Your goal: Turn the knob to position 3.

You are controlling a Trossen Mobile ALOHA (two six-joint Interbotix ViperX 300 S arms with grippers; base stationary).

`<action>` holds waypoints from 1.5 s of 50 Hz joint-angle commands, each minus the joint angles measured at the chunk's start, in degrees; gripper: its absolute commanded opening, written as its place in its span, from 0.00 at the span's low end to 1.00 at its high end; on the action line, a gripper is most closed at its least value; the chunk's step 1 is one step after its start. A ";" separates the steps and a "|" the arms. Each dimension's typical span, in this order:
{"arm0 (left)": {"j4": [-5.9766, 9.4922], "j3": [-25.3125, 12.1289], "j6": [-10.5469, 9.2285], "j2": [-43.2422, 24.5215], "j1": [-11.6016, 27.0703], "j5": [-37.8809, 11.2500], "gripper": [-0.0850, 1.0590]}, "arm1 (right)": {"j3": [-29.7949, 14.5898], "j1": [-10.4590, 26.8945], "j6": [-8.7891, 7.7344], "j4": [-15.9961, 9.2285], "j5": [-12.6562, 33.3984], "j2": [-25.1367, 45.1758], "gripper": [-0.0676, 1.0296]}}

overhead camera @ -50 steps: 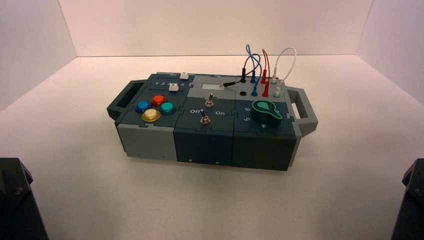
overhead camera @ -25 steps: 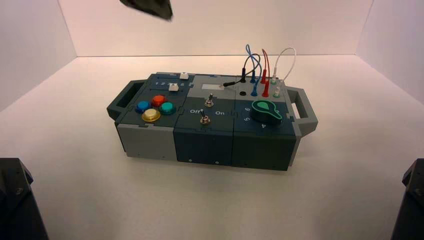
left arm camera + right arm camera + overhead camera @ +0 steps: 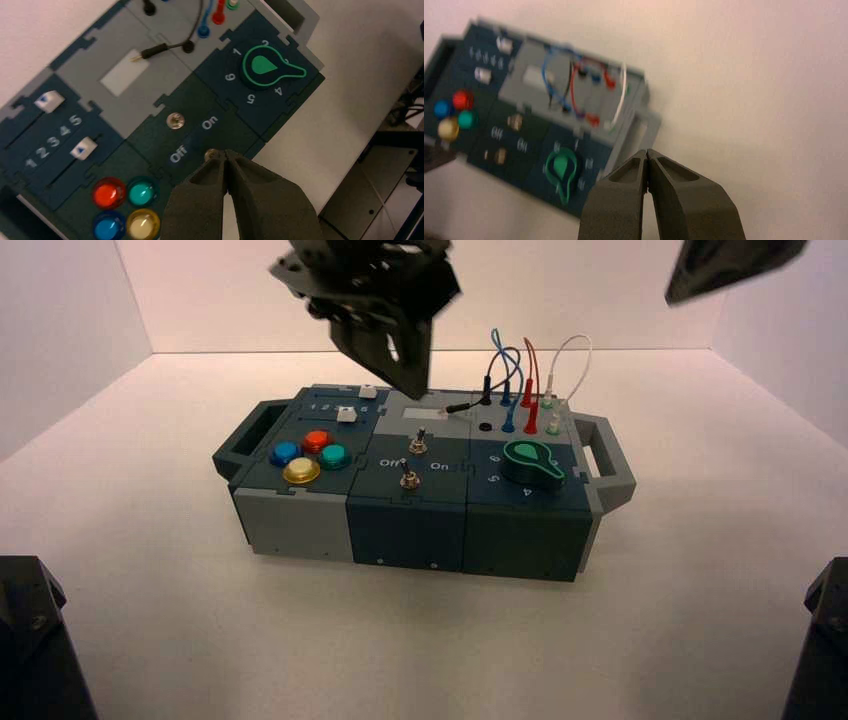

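The knob is black with a green teardrop pointer and sits at the right end of the box. In the left wrist view the knob has its pointer tip between the digits 2 and 4. It also shows in the right wrist view. My left gripper hangs shut and empty above the back middle of the box. In its own view the left gripper is over the near toggle switch. My right gripper is high at the back right, shut and empty.
Two metal toggle switches sit by the Off/On lettering. Coloured push-buttons and two white sliders fill the left end. Wires stand up behind the knob. Grey handles stick out at both ends. Dark arm bases fill the lower corners.
Both arms have come into the high view from the top. The left gripper has dropped over the back middle of the box, and the right gripper has appeared at the top right. The box is unchanged.
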State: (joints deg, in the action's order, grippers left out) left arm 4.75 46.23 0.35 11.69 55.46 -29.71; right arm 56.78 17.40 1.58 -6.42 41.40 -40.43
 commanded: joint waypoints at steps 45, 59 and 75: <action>0.26 -15.91 0.09 -18.81 6.42 -3.78 0.05 | -2.11 0.18 -0.35 -7.73 12.22 -5.54 0.04; 0.18 -19.60 0.09 -22.32 8.26 -5.71 0.05 | -2.37 0.18 -0.44 -7.47 12.39 -5.45 0.04; 0.26 -21.01 0.09 -23.82 8.53 -6.77 0.05 | -2.55 0.18 -0.53 -7.38 12.39 -5.45 0.04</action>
State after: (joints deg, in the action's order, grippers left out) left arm 4.92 26.54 0.35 -13.10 63.81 -36.65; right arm 56.34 17.49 1.14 -13.71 53.96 -45.97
